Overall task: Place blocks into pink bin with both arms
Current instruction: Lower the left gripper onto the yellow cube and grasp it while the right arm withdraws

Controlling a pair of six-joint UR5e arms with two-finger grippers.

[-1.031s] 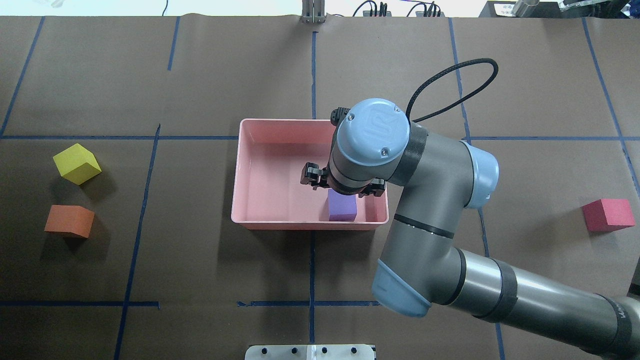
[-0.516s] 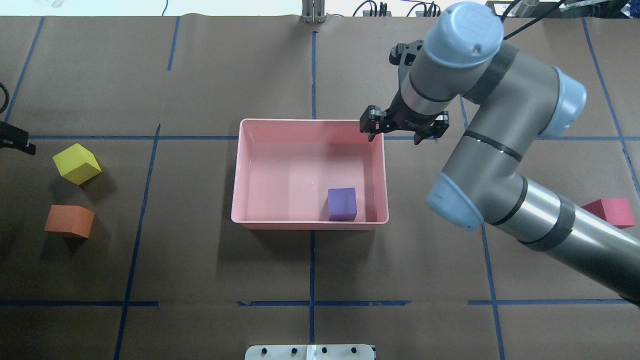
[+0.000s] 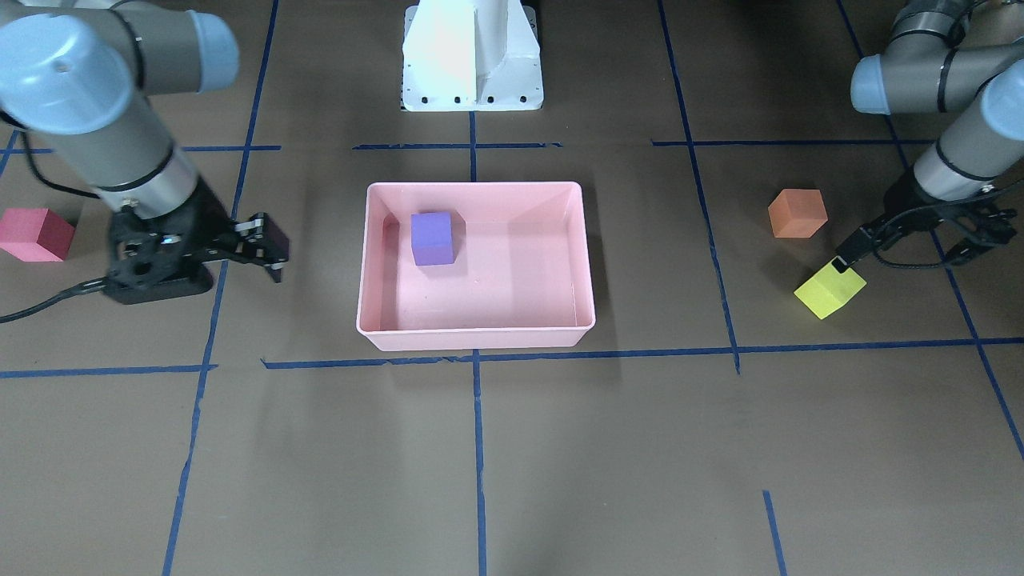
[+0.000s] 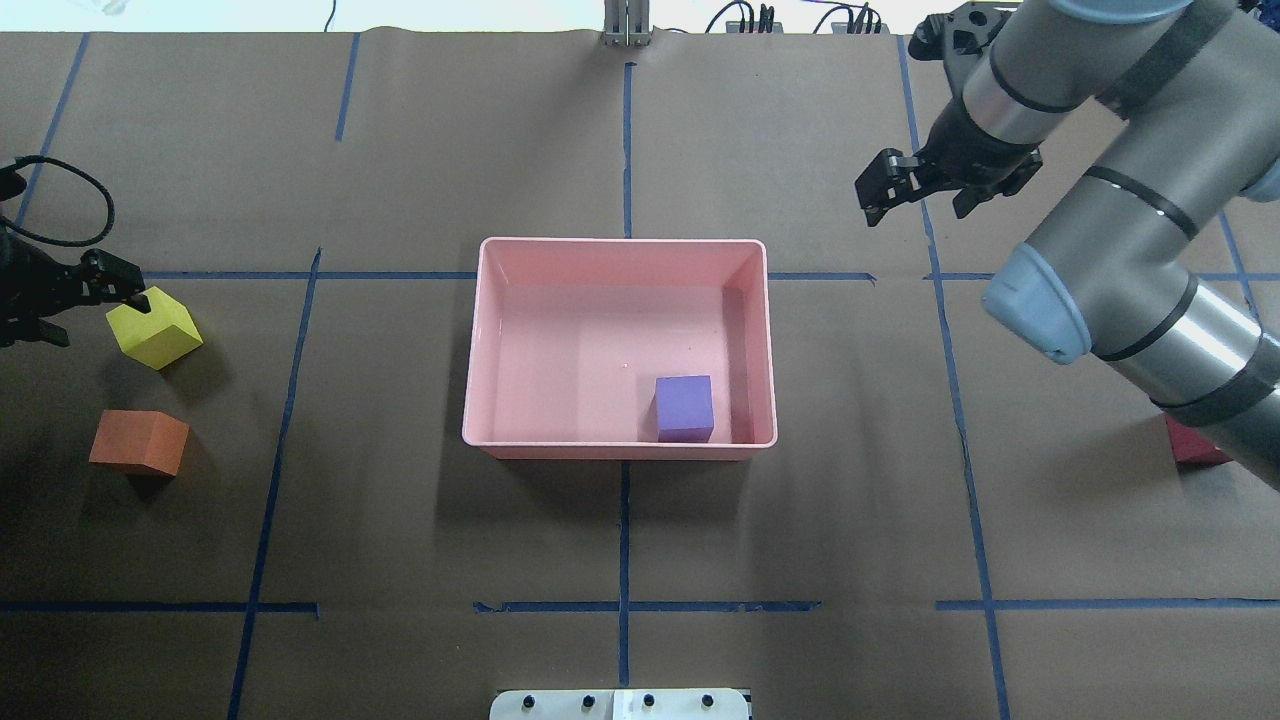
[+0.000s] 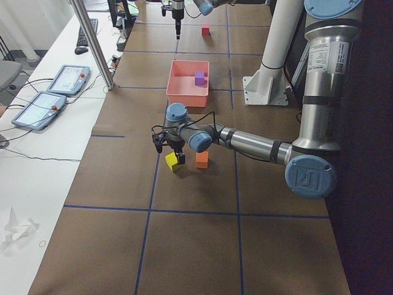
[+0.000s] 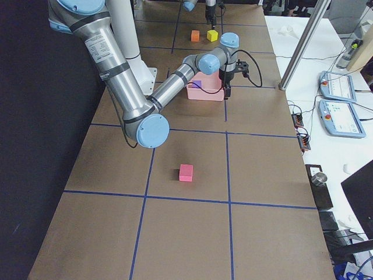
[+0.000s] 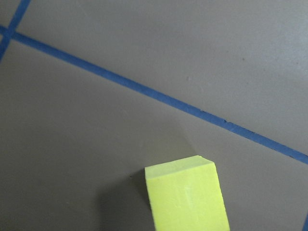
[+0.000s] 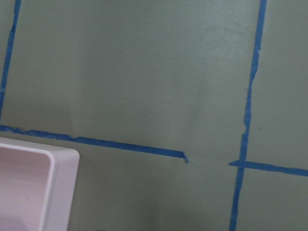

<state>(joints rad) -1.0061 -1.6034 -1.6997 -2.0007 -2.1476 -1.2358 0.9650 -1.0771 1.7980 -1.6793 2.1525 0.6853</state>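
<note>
The purple block [image 4: 684, 407] sits inside the pink bin [image 4: 620, 245], near its right front corner. My right gripper [image 4: 945, 190] is open and empty, raised beyond the bin's far right corner. My left gripper [image 4: 60, 300] is open at the table's left edge, with one finger at the edge of the tilted yellow block [image 4: 155, 328]. The left wrist view shows the yellow block [image 7: 187, 197] low in frame. The orange block [image 4: 140, 441] lies just nearer than the yellow one. The red-pink block [image 4: 1190, 445] lies far right, partly hidden by my right arm.
The white pedestal [image 3: 472, 56] stands at the robot's side of the table, nearer than the bin. Blue tape lines cross the brown table cover. A metal post [image 5: 92, 43] and tablets stand on the white bench beyond the table's far edge.
My right gripper has left the purple block in the bin and moved up and away past the bin's far right corner. My left gripper has come in from the left to the yellow block.
</note>
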